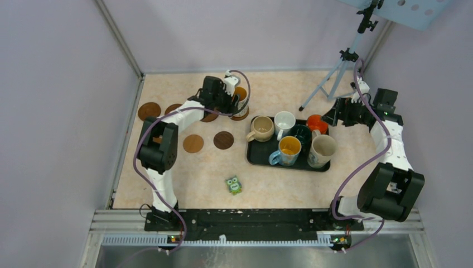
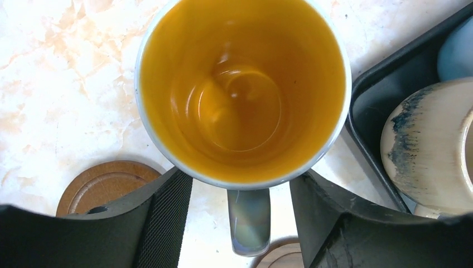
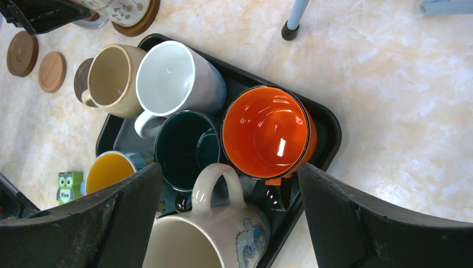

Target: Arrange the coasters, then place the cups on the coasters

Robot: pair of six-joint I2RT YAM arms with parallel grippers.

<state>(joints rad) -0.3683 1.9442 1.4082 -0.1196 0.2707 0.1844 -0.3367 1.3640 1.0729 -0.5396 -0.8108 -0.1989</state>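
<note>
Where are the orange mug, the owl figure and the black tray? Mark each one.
orange mug (image 3: 266, 131), right wrist view, on its glossy inner floor.
owl figure (image 1: 233, 185), top view, on its front face.
black tray (image 1: 257, 154), top view, on its bare near-left corner.

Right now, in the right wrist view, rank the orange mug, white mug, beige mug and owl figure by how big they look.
1 and 2. orange mug and white mug: they look about alike, so no ranking between them.
3. beige mug.
4. owl figure, clearly the smallest.
</note>
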